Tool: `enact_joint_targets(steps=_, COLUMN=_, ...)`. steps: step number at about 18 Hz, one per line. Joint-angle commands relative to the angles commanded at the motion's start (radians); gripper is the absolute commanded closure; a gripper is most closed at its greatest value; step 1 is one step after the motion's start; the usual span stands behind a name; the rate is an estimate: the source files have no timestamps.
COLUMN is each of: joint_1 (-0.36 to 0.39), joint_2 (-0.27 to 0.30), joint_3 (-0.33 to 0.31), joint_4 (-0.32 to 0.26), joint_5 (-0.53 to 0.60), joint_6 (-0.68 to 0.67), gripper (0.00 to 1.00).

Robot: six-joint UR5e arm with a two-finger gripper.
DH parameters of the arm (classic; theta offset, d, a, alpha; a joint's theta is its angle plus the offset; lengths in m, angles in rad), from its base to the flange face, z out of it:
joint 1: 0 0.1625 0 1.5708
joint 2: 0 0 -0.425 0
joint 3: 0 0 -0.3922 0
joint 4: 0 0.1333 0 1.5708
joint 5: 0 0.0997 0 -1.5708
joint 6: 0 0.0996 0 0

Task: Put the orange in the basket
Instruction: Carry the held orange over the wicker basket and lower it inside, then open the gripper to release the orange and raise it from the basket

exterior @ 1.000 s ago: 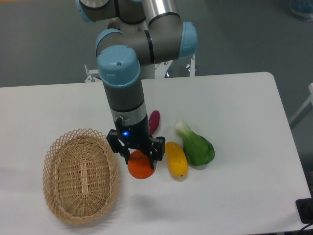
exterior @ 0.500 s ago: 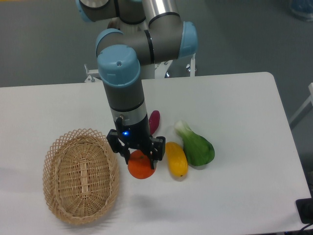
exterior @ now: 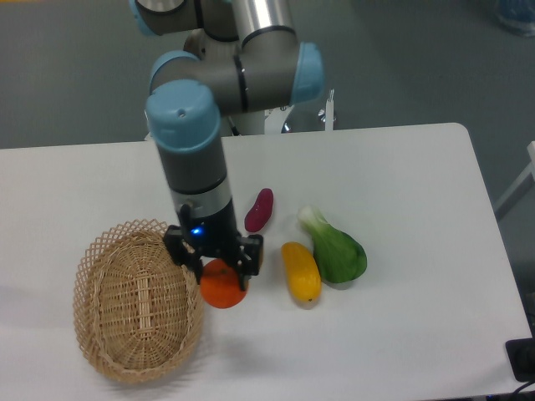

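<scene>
The arm hangs at a slight tilt, its end effector (exterior: 214, 266) clamped on the smooth round orange (exterior: 222, 288), beside the oval tan wicker basket's (exterior: 138, 299) lacy rim.

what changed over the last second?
The gripper, shut on the orange, carried it left toward the basket; it now sits at the basket's right rim, uncovering the purple vegetable. The grasp held throughout. Basket, yellow vegetable and bok choy did not move.

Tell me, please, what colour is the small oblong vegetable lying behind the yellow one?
Dark reddish purple, clearest in the fixed camera view, the only view.
</scene>
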Motion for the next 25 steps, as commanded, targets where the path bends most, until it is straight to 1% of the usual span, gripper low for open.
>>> enact_joint_targets(steps=2, joint_1=-0.040, joint_2=-0.031, joint_3=0.008, joint_4=-0.002, joint_5=0.002, joint_6=-0.040, gripper=0.30)
enact_joint_targets(steps=4, joint_1=-0.081, joint_2=-0.075, joint_3=0.012, joint_4=0.026, joint_5=0.003, joint_6=-0.078, gripper=0.30)
enact_joint_targets(steps=6, joint_1=-0.117, joint_2=-0.126, joint_3=0.014, joint_4=0.057, joint_5=0.008, joint_6=-0.084, gripper=0.30)
enact_joint_targets(steps=7, joint_1=-0.127, joint_2=-0.138, joint_3=0.017, joint_4=0.069, joint_5=0.021, joint_6=-0.095, gripper=0.30)
enact_joint_targets(steps=9, joint_1=-0.146, joint_2=-0.143, joint_3=0.017, joint_4=0.075, joint_5=0.032, joint_6=-0.121, gripper=0.30)
enact_joint_targets(steps=17, joint_1=-0.151, joint_2=-0.181, joint_3=0.014, joint_4=0.074, joint_5=0.034, joint_6=-0.127, gripper=0.29)
enact_joint_targets(steps=19, joint_1=-0.155, joint_2=-0.183, joint_3=0.014, joint_4=0.074, joint_5=0.031, joint_6=-0.127, gripper=0.29)
enact_joint_targets(steps=21, joint_1=-0.163, joint_2=-0.195, joint_3=0.005, joint_4=0.074, joint_5=0.035, joint_6=-0.127, gripper=0.29)
enact_joint_targets(steps=25, joint_1=-0.177, joint_2=-0.196, joint_3=0.003, joint_4=0.074, joint_5=0.029, joint_6=-0.127, gripper=0.27)
